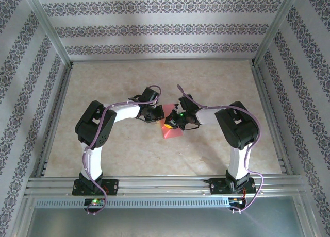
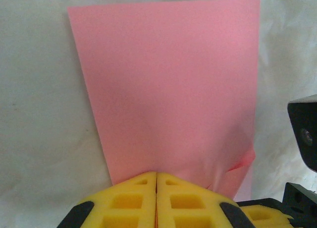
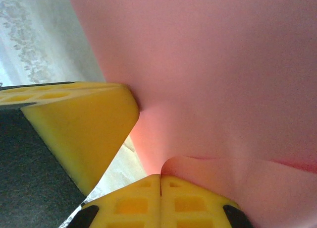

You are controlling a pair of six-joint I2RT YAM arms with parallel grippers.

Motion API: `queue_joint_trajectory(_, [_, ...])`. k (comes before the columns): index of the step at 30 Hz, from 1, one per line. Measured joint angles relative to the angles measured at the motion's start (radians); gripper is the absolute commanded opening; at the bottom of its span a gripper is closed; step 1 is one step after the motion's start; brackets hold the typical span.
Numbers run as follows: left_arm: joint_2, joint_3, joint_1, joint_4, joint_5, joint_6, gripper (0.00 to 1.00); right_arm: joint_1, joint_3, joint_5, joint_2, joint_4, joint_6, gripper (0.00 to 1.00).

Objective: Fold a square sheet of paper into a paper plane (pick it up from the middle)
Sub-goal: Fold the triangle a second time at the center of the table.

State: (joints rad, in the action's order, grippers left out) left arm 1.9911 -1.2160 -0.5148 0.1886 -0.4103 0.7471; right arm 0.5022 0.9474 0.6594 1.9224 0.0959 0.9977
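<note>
One square sheet of paper [image 1: 171,132] sits near the middle of the one table [image 1: 129,154]. Two arms stand at its near edge, the left arm [image 1: 95,129] and the right arm [image 1: 237,126]. There are two grippers, the left gripper [image 2: 156,176] and the right gripper [image 3: 160,178].

right gripper [image 3: 160,181] at bottom of frame, fingers pressed together and pinching the square sheet of paper [image 3: 223,64]. Paper curls up right at the tips. left gripper [image 3: 132,106] tip touches the sheet from the left. Pale table [image 3: 121,166] shows between them.
</note>
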Motion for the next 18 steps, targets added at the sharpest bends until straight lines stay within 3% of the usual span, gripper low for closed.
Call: queue_joint_trajectory(18, [0.0,0.0,0.0,0.0,0.001,0.001,0.06,0.0,0.0,-0.019,0.001,0.023,0.029,0.0])
